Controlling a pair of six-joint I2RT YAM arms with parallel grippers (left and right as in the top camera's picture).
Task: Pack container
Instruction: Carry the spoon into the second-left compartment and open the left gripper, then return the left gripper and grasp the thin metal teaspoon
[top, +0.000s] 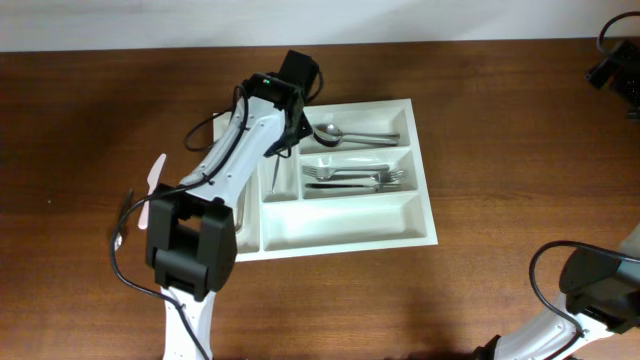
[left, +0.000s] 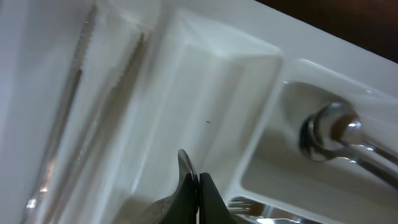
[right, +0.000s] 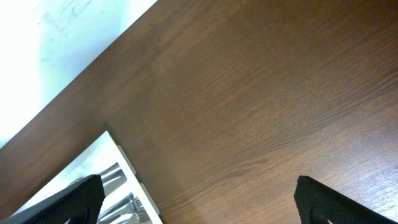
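The white cutlery tray (top: 350, 222) lies mid-table. Its top long compartment holds spoons (top: 345, 135) and its middle one holds forks (top: 355, 178). My left gripper (top: 283, 145) hangs over the tray's upper left, above a narrow upright compartment. In the left wrist view the gripper (left: 198, 186) is shut on a thin metal utensil (left: 184, 163) inside that compartment (left: 205, 93), and a spoon bowl (left: 329, 127) shows to the right. The utensil also shows from overhead (top: 272, 178). My right gripper (right: 205, 205) is open and empty over bare wood well to the right of the tray.
A pink plastic utensil (top: 155, 188) lies on the table left of the tray, beside my left arm. Blurred knives (left: 68, 93) lie in the leftmost narrow compartment. My right arm's base (top: 595, 285) is at the lower right.
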